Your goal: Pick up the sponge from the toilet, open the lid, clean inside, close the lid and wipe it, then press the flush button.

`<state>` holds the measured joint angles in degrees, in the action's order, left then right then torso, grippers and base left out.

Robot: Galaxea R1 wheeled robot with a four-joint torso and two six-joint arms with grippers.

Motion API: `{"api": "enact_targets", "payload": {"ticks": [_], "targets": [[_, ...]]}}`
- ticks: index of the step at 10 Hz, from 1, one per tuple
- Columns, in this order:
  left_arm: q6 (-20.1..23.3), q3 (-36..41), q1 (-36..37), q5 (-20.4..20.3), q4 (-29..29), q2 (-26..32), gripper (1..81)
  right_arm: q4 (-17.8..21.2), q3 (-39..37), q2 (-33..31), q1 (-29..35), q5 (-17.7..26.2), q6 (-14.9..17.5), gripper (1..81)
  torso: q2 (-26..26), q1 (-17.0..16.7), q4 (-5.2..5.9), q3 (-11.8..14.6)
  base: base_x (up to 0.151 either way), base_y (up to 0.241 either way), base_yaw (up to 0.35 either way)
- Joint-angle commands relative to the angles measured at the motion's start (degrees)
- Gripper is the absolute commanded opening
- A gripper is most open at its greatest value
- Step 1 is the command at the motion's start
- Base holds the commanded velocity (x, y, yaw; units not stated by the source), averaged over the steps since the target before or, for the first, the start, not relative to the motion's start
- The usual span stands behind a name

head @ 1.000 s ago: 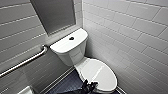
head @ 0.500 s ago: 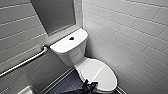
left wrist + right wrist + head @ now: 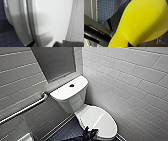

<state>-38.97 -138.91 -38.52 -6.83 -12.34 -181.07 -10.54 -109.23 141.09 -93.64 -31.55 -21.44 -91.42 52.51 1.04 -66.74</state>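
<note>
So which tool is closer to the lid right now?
Left. The left tool sits at the front edge of the lid; the right tool holds the sponge over floor tiles.

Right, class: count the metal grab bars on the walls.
1: the grab bar runs along the grey tiled wall left of the toilet; others may be hidden.

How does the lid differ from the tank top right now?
Shape: the lid is oval; the tank top is a rounded rectangle. Surface: the tank top carries the dark flush button at its centre; the lid is plain. Position: the tank top sits higher up; the lid lies lower, closed flat, nearer the camera. Both are white and glossy.
</note>
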Motion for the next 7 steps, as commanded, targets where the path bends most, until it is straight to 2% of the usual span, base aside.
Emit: {"api": "enact_targets", "payload": {"ticks": [1,7], "targets": [[1.0,-3.7,3.2,1.6,2.5,-3.9,81.1,-0.3,1.0,-1.5,-1.5,3.2,-0.2,1.0,0.0,0.0,0.0,0.0,0.0,0.0,0.0],[0.8,-0.9,6.5,1.2,2.4,-3.9,81.1,-0.4,1.2,-1.4,-2.0,1.0,0.0,1.0,0.0,-0.1,0.0,0.0,0.0,0.0,0.0]]}}
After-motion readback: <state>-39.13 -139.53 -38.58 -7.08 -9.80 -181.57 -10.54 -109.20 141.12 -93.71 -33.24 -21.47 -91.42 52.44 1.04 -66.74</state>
